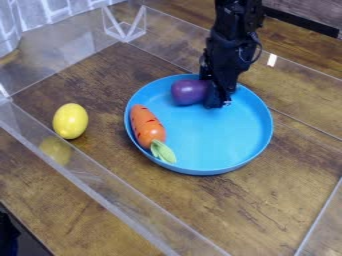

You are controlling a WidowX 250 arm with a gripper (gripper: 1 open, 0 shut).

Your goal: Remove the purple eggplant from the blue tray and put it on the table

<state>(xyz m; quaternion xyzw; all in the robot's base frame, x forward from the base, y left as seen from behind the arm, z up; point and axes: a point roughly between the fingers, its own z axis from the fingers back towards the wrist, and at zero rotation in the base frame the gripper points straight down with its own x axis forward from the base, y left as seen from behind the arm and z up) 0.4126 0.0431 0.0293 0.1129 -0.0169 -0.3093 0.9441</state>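
With the tool clamped on the purple eggplant at the upper rim of the blue tray, you needed to lift clear of the rim before crossing to the surface.

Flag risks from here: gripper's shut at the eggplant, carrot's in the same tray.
1. The gripper grips the eggplant only at its right end, so the glossy toy may slip or swing out on the lift.
2. The eggplant sits close to the tray rim; a low exit could catch it and shift the tray.
3. A leftward exit might knock the carrot.
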